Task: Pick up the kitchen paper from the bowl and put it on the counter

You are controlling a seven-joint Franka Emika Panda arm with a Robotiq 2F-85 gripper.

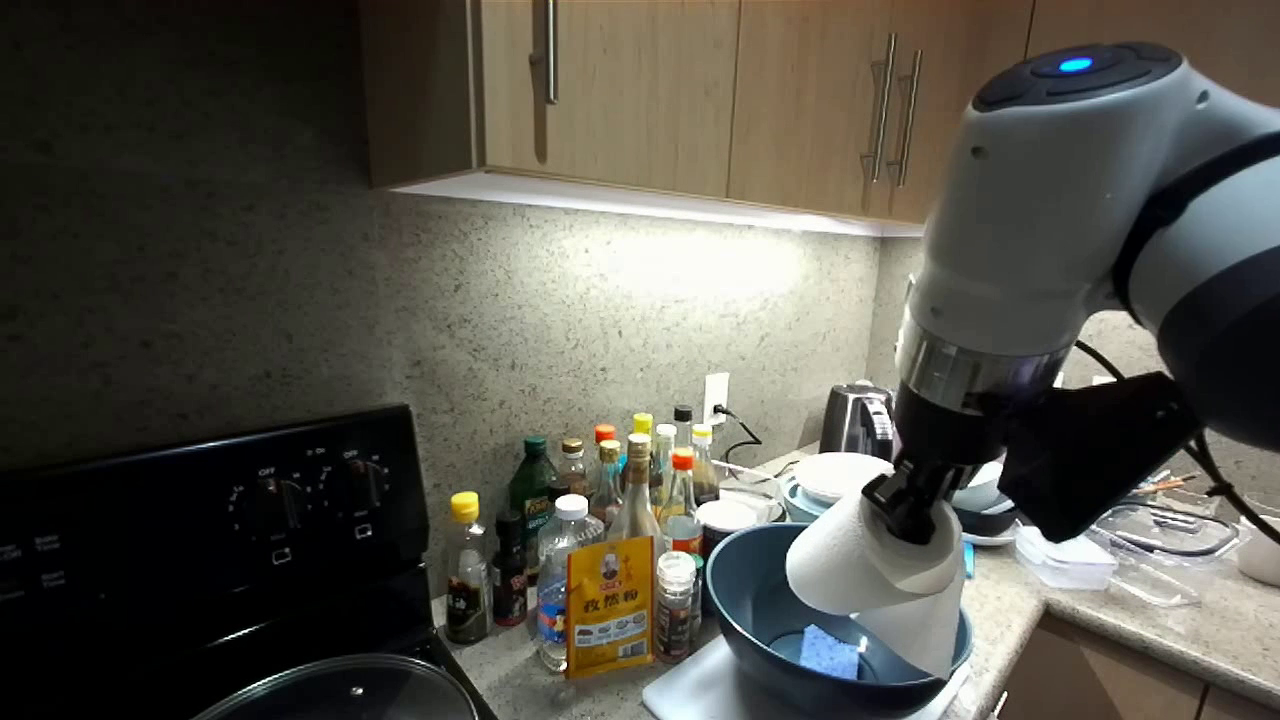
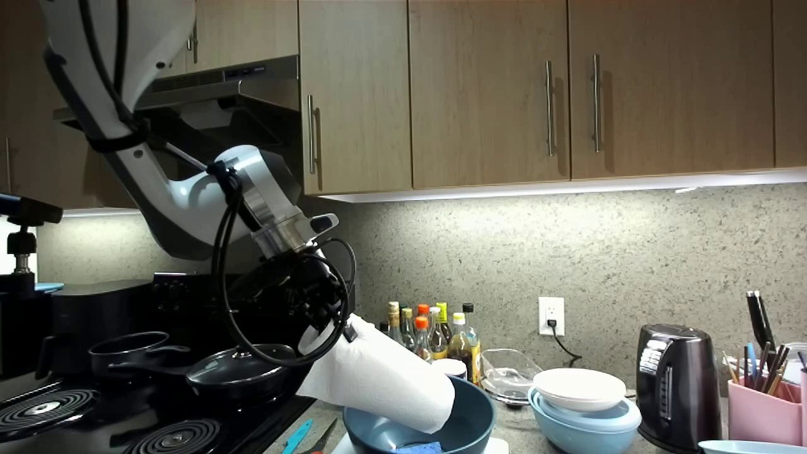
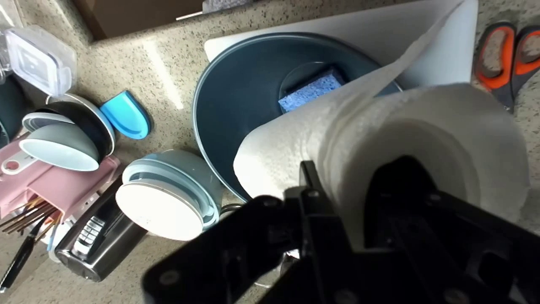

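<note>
Wrist view shows the gripper (image 3: 356, 169) pinching one end of the kitchen paper (image 3: 278, 147), its jaws clamped on the thick side of the roll, one inside the hollow core and the other against the outside; the roll hangs tilted at the mouth of the large blue-grey bowl (image 3: 228, 109), its far end lower than the held one; whether it touches the bowl I cannot tell from where I stand; a loose sheet (image 1: 922, 630) trails from it toward the rim; a blue sponge (image 3: 312, 90) lies at the bottom of the bowl; beneath is a white board (image 1: 690, 688), close to the front edge of the counter (image 3: 126, 67); orange-handled scissors (image 3: 497, 82) lie next to the board, toward the counter's edge along the black stove (image 2: 116, 421); in an exterior view bottles (image 1: 637, 505) crowd the back edge, a yellow packet (image 1: 610, 605) upright in front of them; farther from the stove, past the bottles, come stacked dishes (image 2: 580, 388) and a dark kettle (image 2: 684, 391).
</note>
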